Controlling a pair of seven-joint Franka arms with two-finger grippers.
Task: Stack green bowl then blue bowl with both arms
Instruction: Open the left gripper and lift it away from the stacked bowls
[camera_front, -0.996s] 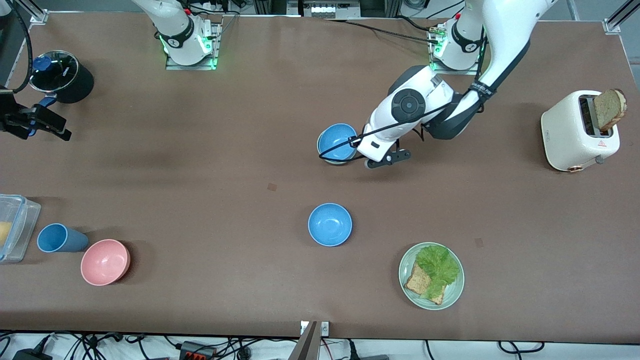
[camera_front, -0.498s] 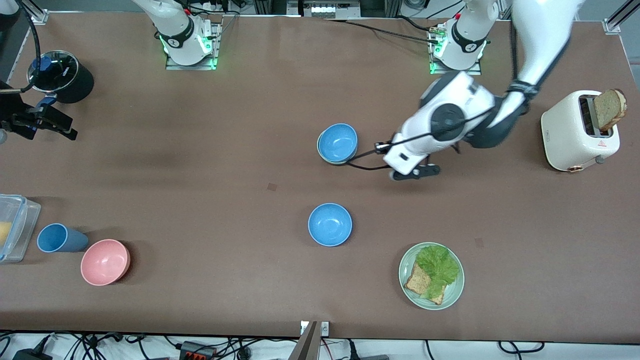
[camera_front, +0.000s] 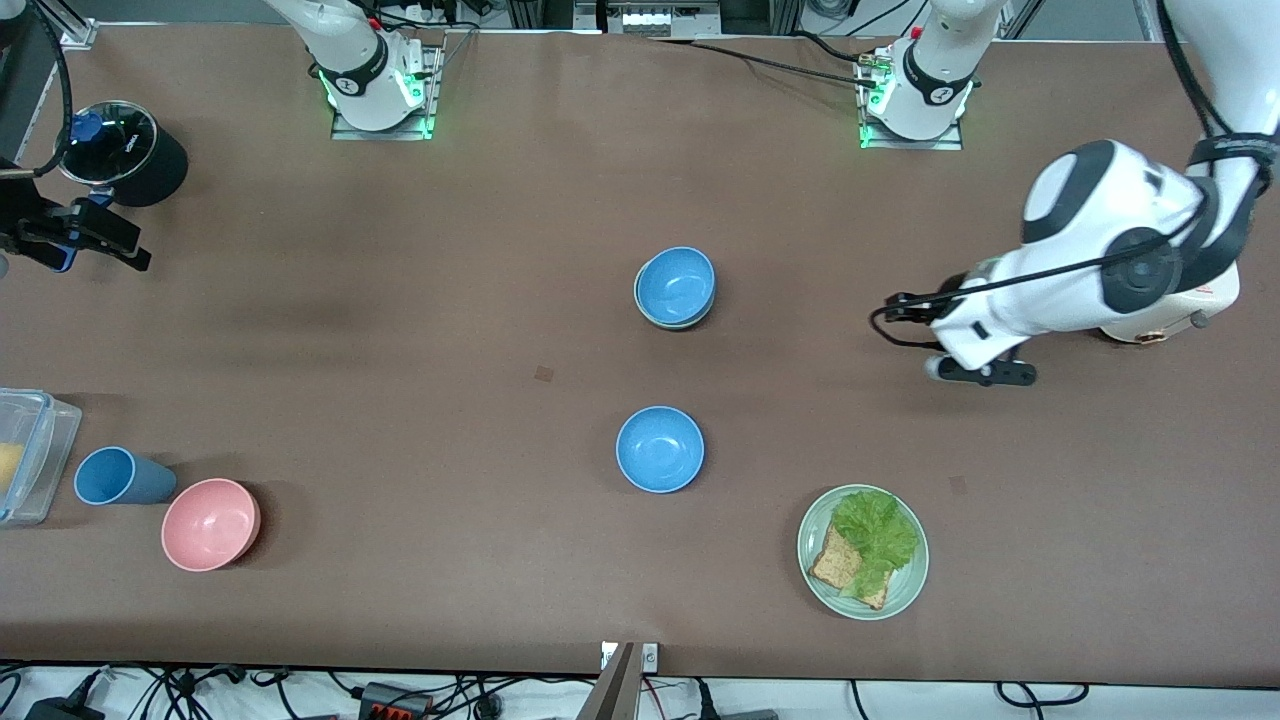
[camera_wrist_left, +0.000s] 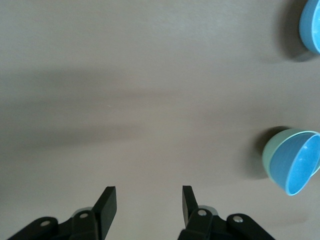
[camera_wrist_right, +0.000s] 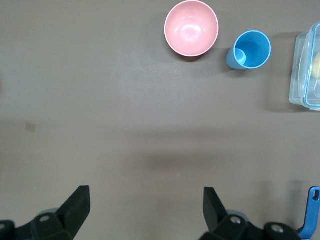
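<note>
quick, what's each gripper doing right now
Left gripper: open, holding nothing, over bare table toward the left arm's end.
Right gripper: open, holding nothing, waiting at the right arm's end.

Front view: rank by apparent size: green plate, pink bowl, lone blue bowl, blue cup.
1. Green plate, clearly widest.
2. Pink bowl and lone blue bowl: look about alike, not ranking them.
3. Blue cup, smallest rim; it is seen at an angle, so its side adds to its outline.

Robotics laboratory: two arm bases (camera_front: 378, 88) bolted to a brown counter (camera_front: 400, 330), aluminium framing at the corners, loose cables (camera_front: 180, 690) and power strips along the counter's edge.
</note>
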